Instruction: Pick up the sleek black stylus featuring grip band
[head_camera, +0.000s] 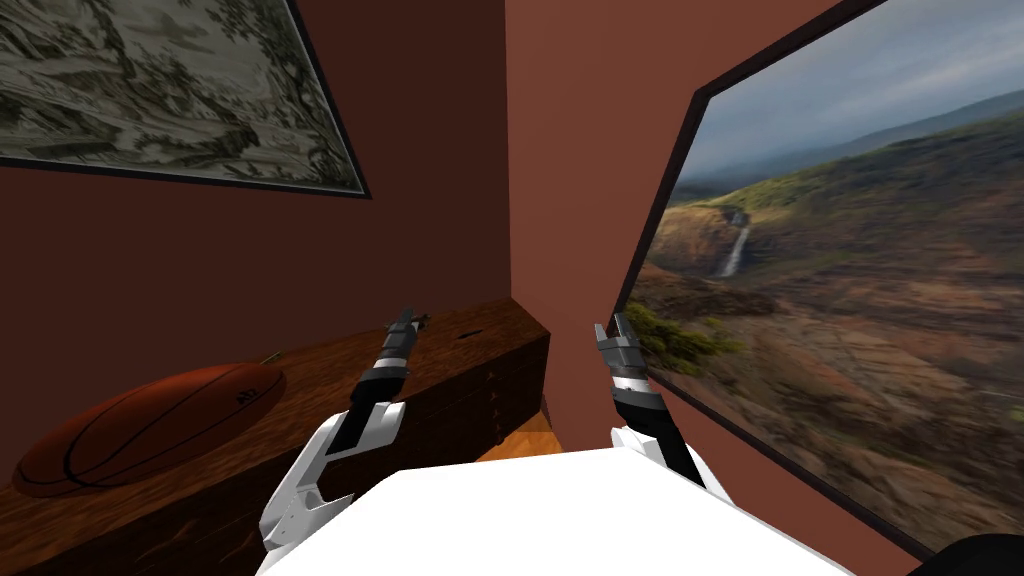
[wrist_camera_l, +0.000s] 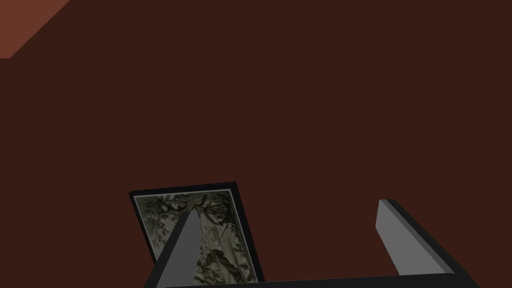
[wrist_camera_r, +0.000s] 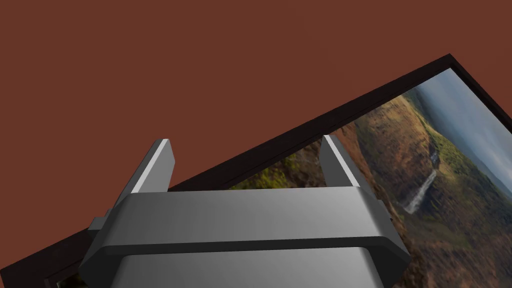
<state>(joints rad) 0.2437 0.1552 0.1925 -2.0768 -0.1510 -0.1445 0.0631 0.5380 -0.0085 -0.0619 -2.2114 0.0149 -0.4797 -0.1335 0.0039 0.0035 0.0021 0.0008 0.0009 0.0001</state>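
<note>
Left tool (head_camera: 408, 318), fingers apart, near wooden cabinet (head_camera: 480, 372); right tool (head_camera: 612, 326) likewise

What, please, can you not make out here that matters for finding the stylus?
Head view: small dark mark on the wooden cabinet, too small to identify.
Head view: cabinet top behind the basketball, hidden by it.
Head view: cabinet's left end, cut off by the picture's edge.

Dark, grained wood with a faint sheen is shown on the cabinet (head_camera: 505, 335). The ball (head_camera: 150, 425) at eight o'clock is rendered smooth, matt and leathery. A soft, metal-like sheen is seen on the body of the right gripper (wrist_camera_r: 246, 142).
</note>
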